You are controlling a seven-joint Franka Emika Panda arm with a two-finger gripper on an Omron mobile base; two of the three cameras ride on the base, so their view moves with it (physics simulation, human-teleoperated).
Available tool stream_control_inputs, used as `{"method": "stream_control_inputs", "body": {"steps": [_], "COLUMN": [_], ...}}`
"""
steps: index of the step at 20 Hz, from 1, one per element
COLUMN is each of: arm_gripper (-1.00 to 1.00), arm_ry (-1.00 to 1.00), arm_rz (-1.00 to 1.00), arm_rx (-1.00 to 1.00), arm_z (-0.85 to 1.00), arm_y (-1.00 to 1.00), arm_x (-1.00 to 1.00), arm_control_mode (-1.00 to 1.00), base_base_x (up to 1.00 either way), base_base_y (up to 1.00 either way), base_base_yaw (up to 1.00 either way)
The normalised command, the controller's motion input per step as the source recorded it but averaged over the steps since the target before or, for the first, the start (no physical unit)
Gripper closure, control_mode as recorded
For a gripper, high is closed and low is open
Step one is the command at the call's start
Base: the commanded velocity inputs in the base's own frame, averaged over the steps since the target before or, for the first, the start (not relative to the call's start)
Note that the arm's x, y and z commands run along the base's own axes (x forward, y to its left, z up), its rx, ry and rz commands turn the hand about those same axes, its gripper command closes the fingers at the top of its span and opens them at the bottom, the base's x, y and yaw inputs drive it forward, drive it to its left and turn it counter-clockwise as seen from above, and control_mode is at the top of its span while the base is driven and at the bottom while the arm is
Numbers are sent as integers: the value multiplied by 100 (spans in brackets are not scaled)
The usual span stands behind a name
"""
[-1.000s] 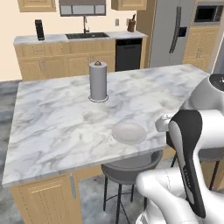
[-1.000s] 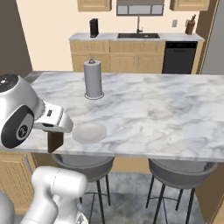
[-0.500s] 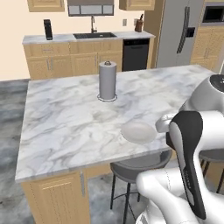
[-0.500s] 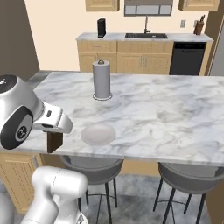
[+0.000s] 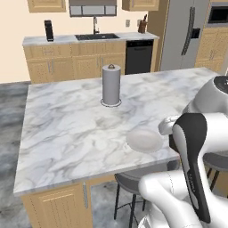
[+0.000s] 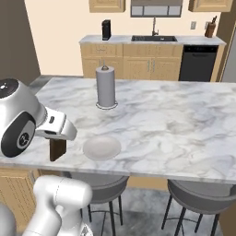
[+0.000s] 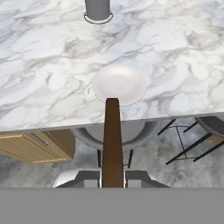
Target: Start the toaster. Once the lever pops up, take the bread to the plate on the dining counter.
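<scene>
Gripper (image 7: 113, 175) is clamped on the bread (image 7: 112, 140), so I'd ease forward and set it flat on the plate (image 7: 119, 84).

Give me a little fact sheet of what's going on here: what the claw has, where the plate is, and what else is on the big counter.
claw: shut on the bread, hanging just off the near edge of the dining counter
bread: dark brown slice, seen edge-on in the hand view, not yet over the plate
plate: round, white, empty, near the counter's front edge
dining counter: white-and-grey marble island
paper towel roll: upright on its holder, farther back than the plate
stools: tucked under the counter's near side
</scene>
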Motion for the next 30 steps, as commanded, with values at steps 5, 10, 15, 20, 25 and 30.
{"method": "stream_control_inputs", "body": {"steps": [5,10,15,20,25,30], "arm_gripper": [100,100,100,100,100,100], "arm_ry": [0,0,0,0,-3,-2], "arm_rz": [0,2,3,3,1,0], "arm_rx": [0,2,5,1,0,0], "arm_z": [-2,-30,-47,-53,-51,-52], "arm_y": [-4,-25,-27,-10,0,0], "arm_x": [10,66,78,67,47,53], "arm_control_mode": [-100,-100,-100,-100,-100,-100], "base_base_x": [33,0,0,0,0,0], "base_base_y": [-15,0,0,0,0,0], "base_base_yaw": [0,0,0,0,0,0]}}
